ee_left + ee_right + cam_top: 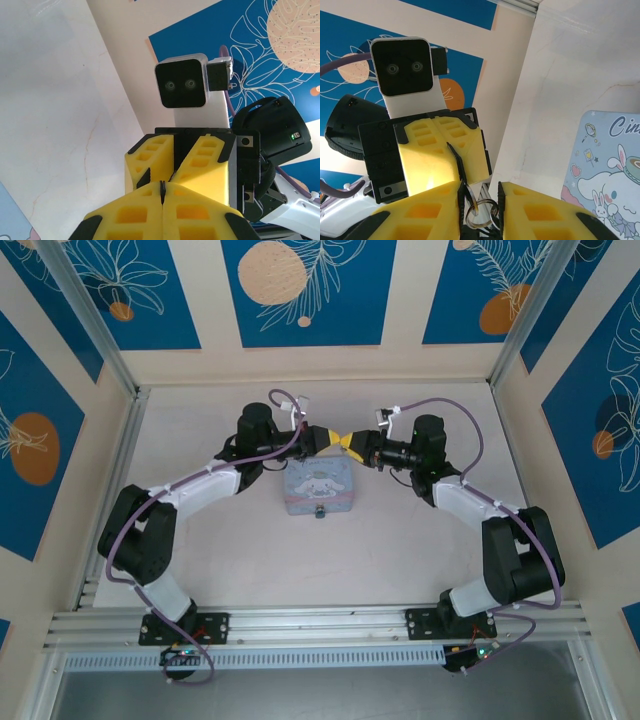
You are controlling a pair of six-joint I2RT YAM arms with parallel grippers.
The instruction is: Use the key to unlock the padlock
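Blue panels printed with white leaves and orange discs (305, 290) wall in a pale table (250, 560). From the left, the left arm reaches in toward the middle. The left gripper (335, 438) has its yellow fingers (130, 215) pressed flat together, and a thin dark sliver, which is the black edge pads of the fingertips, shows at the seam. Both grippers meet tip to tip in the air over the far edge of a pale blue cartoon-printed box (320, 488), which sits on the table between the arms. A small dark piece (320, 512) sits at the middle of the box's near edge, too small to identify.

On the right, the right gripper (358, 444) faces the left one. Its fingers (540, 212) stand apart, with a few thin metal rings (479, 214) in the gap just below the sliver. I cannot tell whether the fingers actually clamp the rings. The padlock's body is too hidden there to pick out.
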